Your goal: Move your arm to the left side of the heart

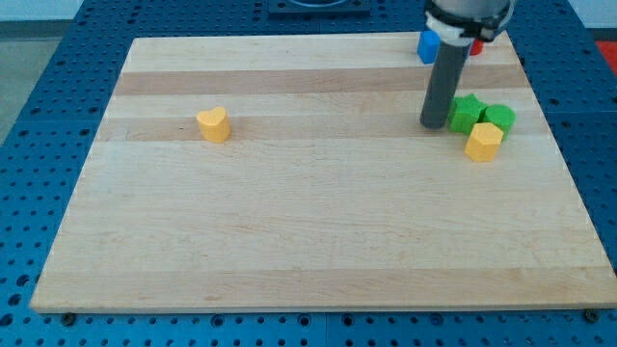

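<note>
A yellow heart block [214,124] lies on the wooden board [308,231] at the view's left, upper part. My tip [433,124] stands far to the view's right of the heart, just left of a green star-shaped block [466,114]. A round green block [499,119] sits right of that one, and a yellow pentagon-like block [484,142] lies just below the two green ones. The rod rises from the tip to the arm at the view's top.
A blue block [428,46] lies at the board's top edge, partly behind the arm. A red block [475,47] peeks out right of the rod. Blue perforated table surrounds the board.
</note>
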Robot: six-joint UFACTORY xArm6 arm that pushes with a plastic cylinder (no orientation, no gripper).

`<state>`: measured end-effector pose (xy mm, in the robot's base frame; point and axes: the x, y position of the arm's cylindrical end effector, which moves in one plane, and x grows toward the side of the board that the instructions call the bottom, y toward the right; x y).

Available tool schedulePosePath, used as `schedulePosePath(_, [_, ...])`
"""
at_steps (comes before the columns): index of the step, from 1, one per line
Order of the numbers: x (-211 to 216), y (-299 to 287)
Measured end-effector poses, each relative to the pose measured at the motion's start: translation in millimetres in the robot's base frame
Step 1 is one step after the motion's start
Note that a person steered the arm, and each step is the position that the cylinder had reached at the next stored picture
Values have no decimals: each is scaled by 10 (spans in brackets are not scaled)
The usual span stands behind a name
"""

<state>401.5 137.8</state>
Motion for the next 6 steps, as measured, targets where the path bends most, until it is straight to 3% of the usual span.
schedulePosePath(2, [900,-886])
schedulePosePath(3, [861,-1749])
schedulePosePath(5, [316,-3427])
schedulePosePath(6, [-160,-3671])
